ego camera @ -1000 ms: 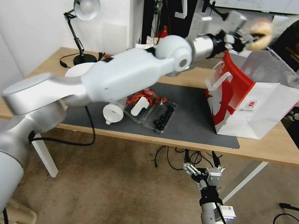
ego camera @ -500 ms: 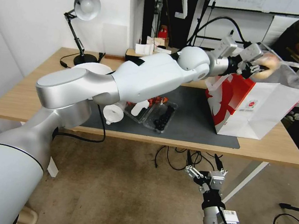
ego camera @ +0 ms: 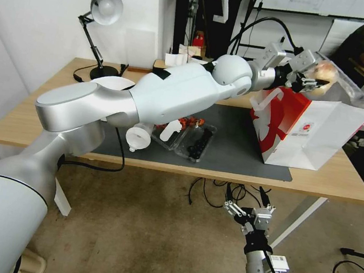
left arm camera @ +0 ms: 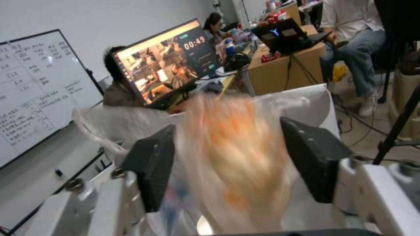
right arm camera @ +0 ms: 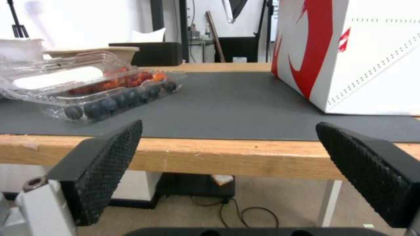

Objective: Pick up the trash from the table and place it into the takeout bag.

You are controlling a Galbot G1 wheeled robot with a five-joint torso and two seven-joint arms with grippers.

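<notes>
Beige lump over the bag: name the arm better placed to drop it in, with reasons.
Left. The left gripper is releasing the beige lump above the takeout bag mouth. The right gripper hangs open below the table edge, holding nothing.

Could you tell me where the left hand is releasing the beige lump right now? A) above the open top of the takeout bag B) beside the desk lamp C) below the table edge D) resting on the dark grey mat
A: the left hand grips the beige lump over the open mouth of the takeout bag, clear of the mat.
</notes>
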